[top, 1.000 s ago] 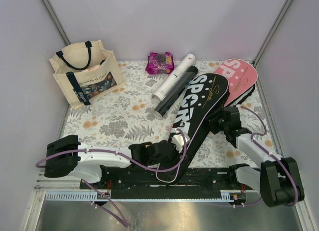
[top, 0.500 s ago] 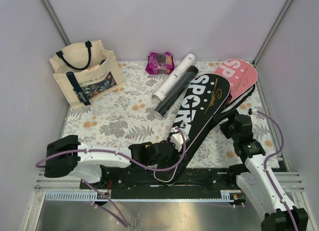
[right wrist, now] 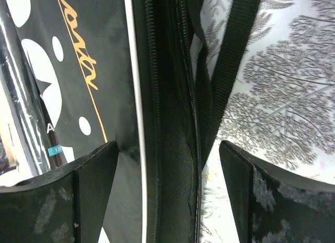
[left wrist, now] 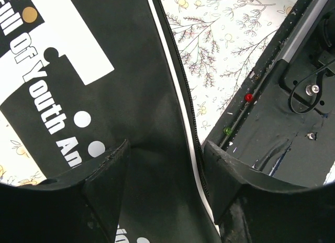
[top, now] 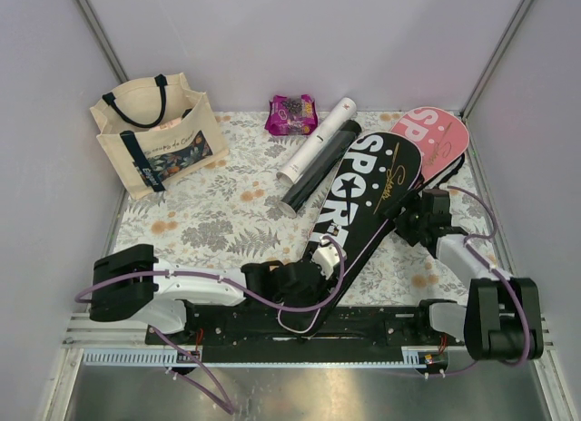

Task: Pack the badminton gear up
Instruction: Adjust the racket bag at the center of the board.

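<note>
A black "SPORT" racket cover [top: 368, 181] lies slantwise on the floral mat, its head partly over a pink "SPORT" cover [top: 442, 132]. My left gripper [top: 313, 259] is open at the black cover's narrow handle end [left wrist: 152, 122]; my left gripper's fingers [left wrist: 165, 148] stand apart on either side of its edge. My right gripper [top: 410, 223] is open, its fingers [right wrist: 167, 148] standing apart on either side of the cover's zipped edge [right wrist: 167, 96]. A white tube [top: 318, 140] and a black tube [top: 316, 171] lie side by side left of the covers. No rackets or shuttlecocks show.
A cream tote with navy handles [top: 154, 135] stands at the back left. A purple-pink snack packet [top: 292, 114] lies at the back. A black strap [right wrist: 230, 70] trails beside the cover's edge. The black base rail [left wrist: 272, 112] runs along the near edge.
The black cover's head has barely moved, still partly over the pink cover. My right arm drew back from the cover, then returned to its zipped edge. My left gripper opened wider at the handle end.
</note>
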Controlling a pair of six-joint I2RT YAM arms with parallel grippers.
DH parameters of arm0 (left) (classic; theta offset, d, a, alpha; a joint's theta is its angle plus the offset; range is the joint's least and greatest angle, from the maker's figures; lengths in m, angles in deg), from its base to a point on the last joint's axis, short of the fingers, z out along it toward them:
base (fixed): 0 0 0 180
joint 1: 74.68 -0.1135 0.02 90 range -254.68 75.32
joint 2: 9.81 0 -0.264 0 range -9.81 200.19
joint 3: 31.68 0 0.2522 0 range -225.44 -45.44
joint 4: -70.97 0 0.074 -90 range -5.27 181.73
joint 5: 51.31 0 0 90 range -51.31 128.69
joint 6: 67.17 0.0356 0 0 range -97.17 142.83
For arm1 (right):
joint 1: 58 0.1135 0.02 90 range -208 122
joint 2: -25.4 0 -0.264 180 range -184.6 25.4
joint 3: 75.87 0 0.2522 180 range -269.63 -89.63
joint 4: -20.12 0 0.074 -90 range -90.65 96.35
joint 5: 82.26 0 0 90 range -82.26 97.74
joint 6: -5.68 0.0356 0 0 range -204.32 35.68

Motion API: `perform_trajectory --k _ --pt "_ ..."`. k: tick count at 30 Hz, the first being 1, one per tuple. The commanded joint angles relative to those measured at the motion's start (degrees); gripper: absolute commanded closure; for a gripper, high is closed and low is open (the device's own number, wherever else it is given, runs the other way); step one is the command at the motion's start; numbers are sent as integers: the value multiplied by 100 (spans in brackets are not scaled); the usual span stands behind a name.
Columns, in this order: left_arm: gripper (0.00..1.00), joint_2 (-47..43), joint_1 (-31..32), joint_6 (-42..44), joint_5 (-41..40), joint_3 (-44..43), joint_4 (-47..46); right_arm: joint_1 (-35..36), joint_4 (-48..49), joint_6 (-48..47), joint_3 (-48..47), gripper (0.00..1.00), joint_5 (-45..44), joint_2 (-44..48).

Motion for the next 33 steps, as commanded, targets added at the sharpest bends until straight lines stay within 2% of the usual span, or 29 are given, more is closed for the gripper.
perform_trajectory --k 1,6,15,16,20,23,29,33 --pt "37 -123 23 28 78 -7 54 -86 986 -185 -87 15 1067 -531" --pt "32 -193 14 98 254 -51 46 -306 1539 -89 273 21 1200 -708" --pt "27 -606 14 229 149 -191 370 -341 2111 96 564 40 1489 -989" --pt "26 -719 14 265 140 -183 379 -341 2146 140 590 44 1525 -972" --pt "14 -1115 6 353 -149 -130 397 -341 1963 491 591 75 1657 -613" --pt "9 -1379 -64 537 -395 -130 625 -341 1691 868 555 98 1674 -165" --pt "7 -1783 -635 686 -318 -411 1670 -341 979 1606 204 100 1560 653" --pt "12 -2275 -706 1694 -273 -175 1418 -332 741 2406 -86 100 1560 830"
